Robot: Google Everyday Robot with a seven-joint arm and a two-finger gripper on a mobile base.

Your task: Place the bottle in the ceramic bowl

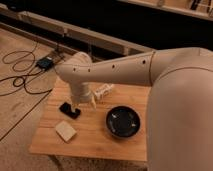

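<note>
Here, one bottle point(104, 91) lies beside the hand point(86, 102), its grip part open; one ceramic bowl point(122, 121), one phone point(69, 110), one block point(65, 131).

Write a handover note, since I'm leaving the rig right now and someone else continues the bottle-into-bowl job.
Pincer: low over the table, between the phone and the bottle; part open.
The bottle lies on the table near its back edge, outside the ceramic bowl, which sits toward the front right.
Done: nothing placed yet.
Left: grasp the bottle, carry it over, set it in the bowl.
</note>
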